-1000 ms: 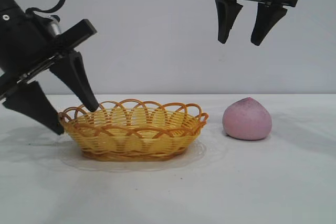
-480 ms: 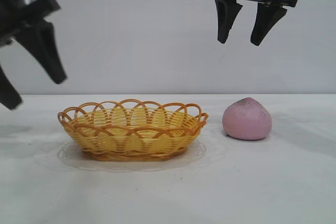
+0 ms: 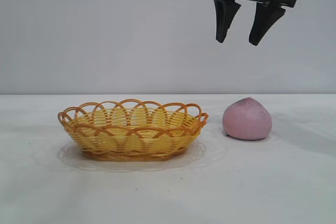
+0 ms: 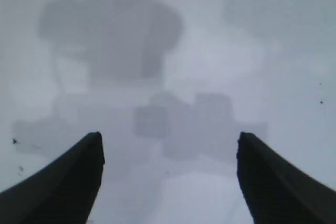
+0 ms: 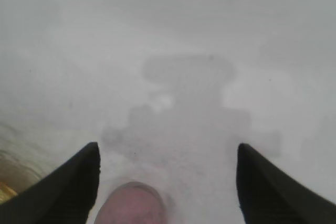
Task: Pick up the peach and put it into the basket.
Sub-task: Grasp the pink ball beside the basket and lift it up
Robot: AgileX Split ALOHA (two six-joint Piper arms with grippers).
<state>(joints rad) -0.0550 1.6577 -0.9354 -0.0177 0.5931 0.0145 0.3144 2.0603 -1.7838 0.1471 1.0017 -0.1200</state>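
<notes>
Fig.: pre-grasp stage. Right gripper (image 3: 236, 38) is hanging high above the peach (image 3: 247, 119), fingers (image 3: 223, 19) spread, nothing between them. Peach is sitting on the bench (image 3: 168, 192), just beside the basket (image 3: 132, 129) but apart from it; basket is lying empty. Left gripper (image 4: 168, 182), seen in its wrist view only, is facing bare bench w/ fingers released. Next, by judgement: right arm needs a straight descent, fingers straddling the peach, then closure.
</notes>
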